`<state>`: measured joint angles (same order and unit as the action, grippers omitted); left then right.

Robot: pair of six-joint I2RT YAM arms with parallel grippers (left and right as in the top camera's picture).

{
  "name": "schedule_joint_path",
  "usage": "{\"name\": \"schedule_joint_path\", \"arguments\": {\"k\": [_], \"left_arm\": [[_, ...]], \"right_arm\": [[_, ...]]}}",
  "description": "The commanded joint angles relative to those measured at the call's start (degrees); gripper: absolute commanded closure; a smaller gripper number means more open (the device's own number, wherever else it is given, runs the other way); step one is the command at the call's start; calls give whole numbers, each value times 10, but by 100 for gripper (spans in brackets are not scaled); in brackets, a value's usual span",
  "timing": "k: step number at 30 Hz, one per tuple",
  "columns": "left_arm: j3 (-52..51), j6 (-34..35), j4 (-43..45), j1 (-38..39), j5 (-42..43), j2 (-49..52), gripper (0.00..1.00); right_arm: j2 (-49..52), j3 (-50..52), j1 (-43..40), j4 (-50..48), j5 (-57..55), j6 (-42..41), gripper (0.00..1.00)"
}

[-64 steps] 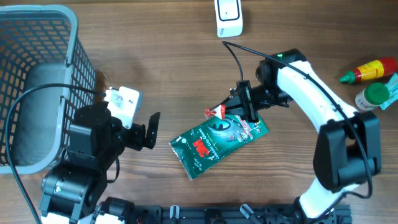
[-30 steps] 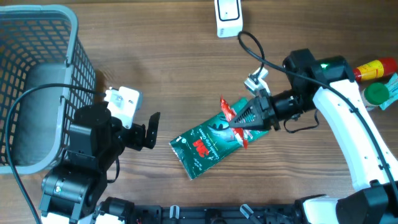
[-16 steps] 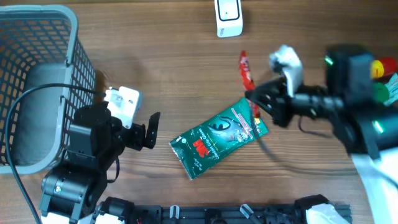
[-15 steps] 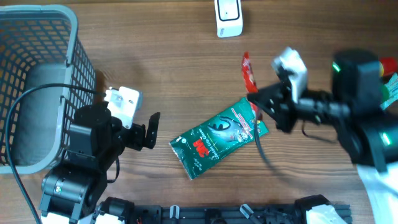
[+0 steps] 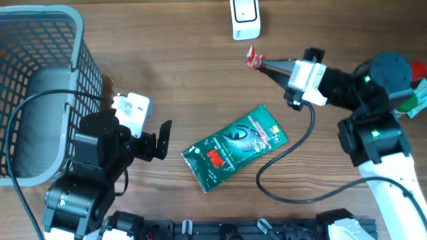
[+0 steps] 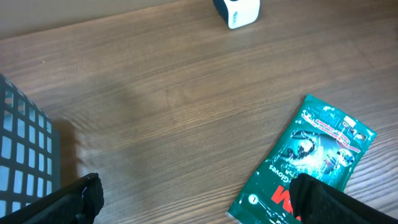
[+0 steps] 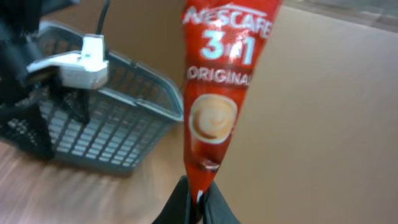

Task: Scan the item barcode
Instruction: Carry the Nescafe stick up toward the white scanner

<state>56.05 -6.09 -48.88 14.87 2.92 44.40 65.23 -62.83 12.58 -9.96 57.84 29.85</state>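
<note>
One Nescafé 3-in-1 sachet [image 7: 214, 93] hangs pinched in our right end effector [image 5: 265, 65], aloft near the white scanner [image 5: 245, 19]; our left end effector [image 5: 162, 139] rests spread. We judge presenting underway: next, face its barcode to the scanner.

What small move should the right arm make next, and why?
Probably ease the red Nescafe stick sachet toward the white box-shaped scanner just beyond it. The right fingers are shut on the sachet's end, holding it clear of the wooden table, and it sits just short of the scanner.
</note>
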Motion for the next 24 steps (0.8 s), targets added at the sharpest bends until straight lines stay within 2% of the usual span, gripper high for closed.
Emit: {"name": "schedule_joint_path", "arguments": {"k": [1, 7, 12, 14, 19, 24], "left_arm": [[0, 4, 1, -3, 5, -1, 0], [0, 4, 1, -3, 5, -1, 0], [0, 4, 1, -3, 5, -1, 0], [0, 4, 1, -3, 5, -1, 0], [0, 4, 1, -3, 5, -1, 0], [0, 4, 1, -3, 5, -1, 0]], "right_arm": [[18, -4, 18, -58, -26, -63, 95], [33, -4, 50, -81, -130, -65, 95], [54, -4, 95, -211, -281, -50, 95], [57, -4, 102, -262, -280, -44, 95], [56, -4, 125, -294, -278, -26, 95], [52, -4, 130, -168, -162, 108, 96]]}}
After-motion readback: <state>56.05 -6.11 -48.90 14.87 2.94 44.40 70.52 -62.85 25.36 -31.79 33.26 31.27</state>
